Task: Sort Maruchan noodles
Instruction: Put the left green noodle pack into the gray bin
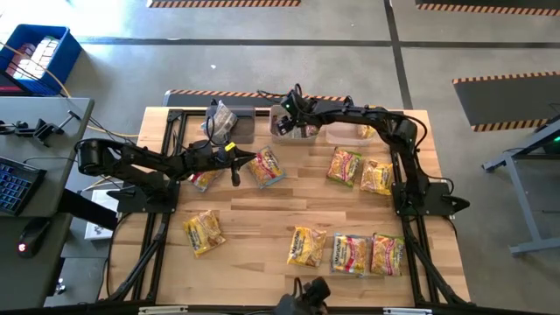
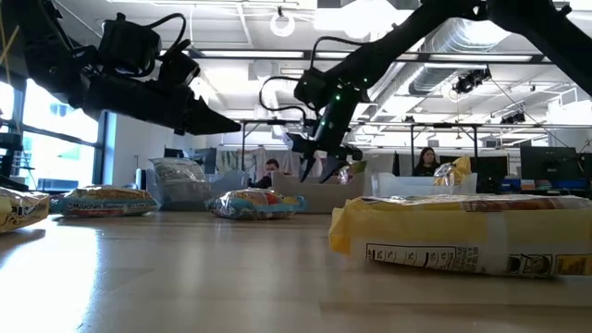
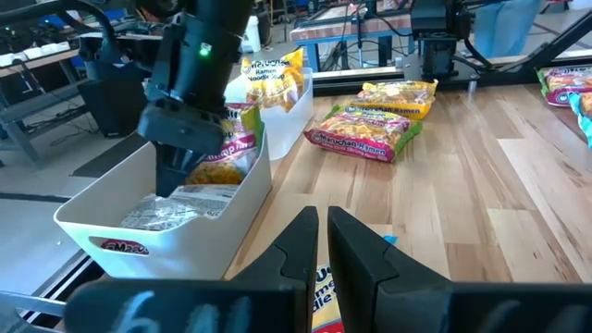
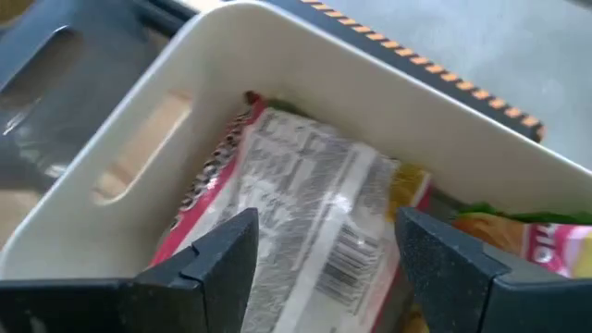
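Yellow noodle packets (image 1: 350, 253): three loose on table (image 1: 262, 210)

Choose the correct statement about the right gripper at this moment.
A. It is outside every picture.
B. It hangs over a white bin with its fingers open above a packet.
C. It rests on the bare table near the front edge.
B: the right gripper hangs over the white bin, fingers apart above a packet lying inside.

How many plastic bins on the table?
3, in a row along the far edge: left bin, middle bin under the right gripper, right bin. No others visible.
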You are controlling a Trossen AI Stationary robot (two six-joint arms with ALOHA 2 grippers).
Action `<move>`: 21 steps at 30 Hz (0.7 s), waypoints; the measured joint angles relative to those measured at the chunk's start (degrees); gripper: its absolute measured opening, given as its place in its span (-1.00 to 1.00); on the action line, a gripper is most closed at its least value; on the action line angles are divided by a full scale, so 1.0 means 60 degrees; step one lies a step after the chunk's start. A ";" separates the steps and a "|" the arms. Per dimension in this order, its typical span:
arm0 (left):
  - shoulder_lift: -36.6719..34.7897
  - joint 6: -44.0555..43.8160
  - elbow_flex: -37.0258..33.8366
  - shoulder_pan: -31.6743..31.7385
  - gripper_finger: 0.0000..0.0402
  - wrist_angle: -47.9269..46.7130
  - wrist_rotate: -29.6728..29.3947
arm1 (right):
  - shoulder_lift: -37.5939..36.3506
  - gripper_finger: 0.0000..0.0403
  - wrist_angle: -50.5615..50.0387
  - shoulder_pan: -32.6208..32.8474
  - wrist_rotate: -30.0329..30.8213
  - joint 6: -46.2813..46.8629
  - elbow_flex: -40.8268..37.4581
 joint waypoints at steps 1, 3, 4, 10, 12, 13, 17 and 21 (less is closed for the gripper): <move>0.0000 0.0002 0.0000 0.0000 -0.91 -0.0004 0.0000 | 0.0000 0.17 -0.0046 -0.0087 -0.0132 0.0207 -0.0002; 0.0000 0.0002 0.0000 0.0000 -0.91 -0.0004 0.0000 | 0.0019 0.17 -0.0068 -0.0238 -0.0431 0.0542 0.0002; 0.0000 0.0002 0.0000 0.0000 -0.91 -0.0004 0.0000 | 0.0029 0.17 -0.0074 -0.0301 -0.0595 0.0644 -0.0002; 0.0000 -0.0001 0.0000 0.0000 -0.91 -0.0007 0.0000 | 0.0022 0.17 0.0349 -0.0380 -0.1274 0.0620 -0.0090; 0.0000 -0.0001 0.0000 0.0000 -0.91 -0.0007 0.0000 | 0.0016 0.17 0.0348 -0.0390 -0.1465 0.0627 -0.0090; 0.0000 -0.0001 0.0000 0.0000 -0.91 -0.0007 0.0000 | 0.0015 0.17 0.0345 -0.0391 -0.1532 0.0629 -0.0090; 0.0000 -0.0024 0.0000 0.0002 -0.91 -0.0007 0.0000 | 0.0015 0.17 0.0326 -0.0379 -0.1615 0.0718 -0.0090; 0.0000 -0.0031 0.0000 0.0003 -0.91 -0.0015 0.0000 | -0.0030 0.17 -0.0256 -0.0240 -0.1416 0.0522 0.0016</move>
